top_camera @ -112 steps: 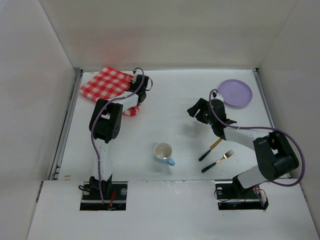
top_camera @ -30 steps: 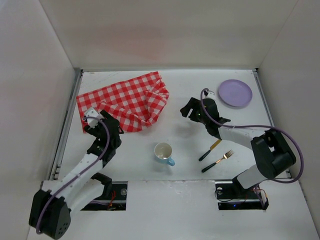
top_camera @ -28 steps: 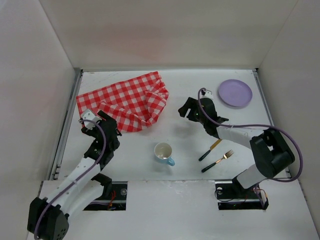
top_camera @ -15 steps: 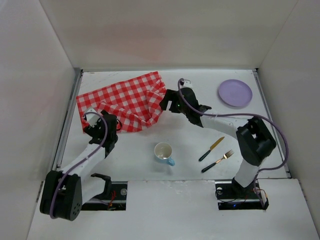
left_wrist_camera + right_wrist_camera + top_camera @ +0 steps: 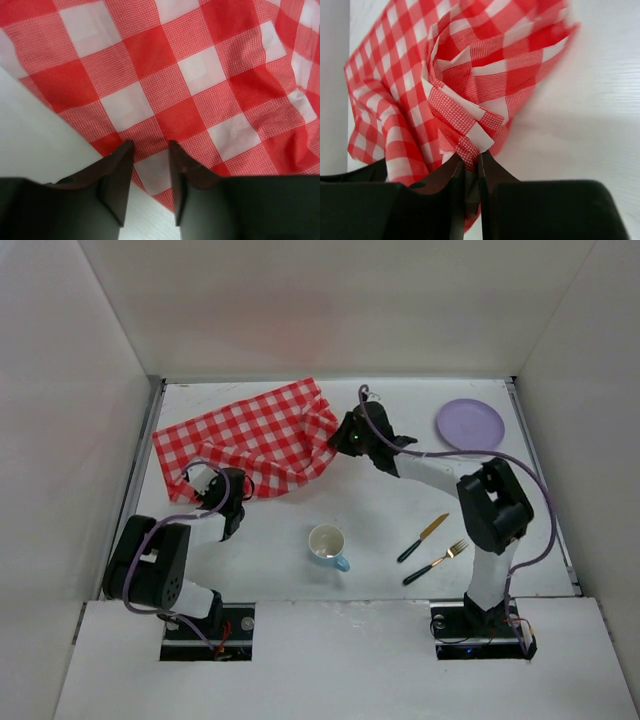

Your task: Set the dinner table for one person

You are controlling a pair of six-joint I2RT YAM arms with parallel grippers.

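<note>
Visibly outstretched, right gripper (image 5: pixel 470 159) pinches checked cloth (image 5: pixel 250 435); whether left gripper (image 5: pixel 151 145) grips, unclear.

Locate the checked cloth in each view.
Top external: checked cloth lies in the far-left part of the table.
Left wrist: cloth fills most of the frame.
Right wrist: cloth is bunched left and centre.
Shared landmark: white table bordering the cloth.
</note>
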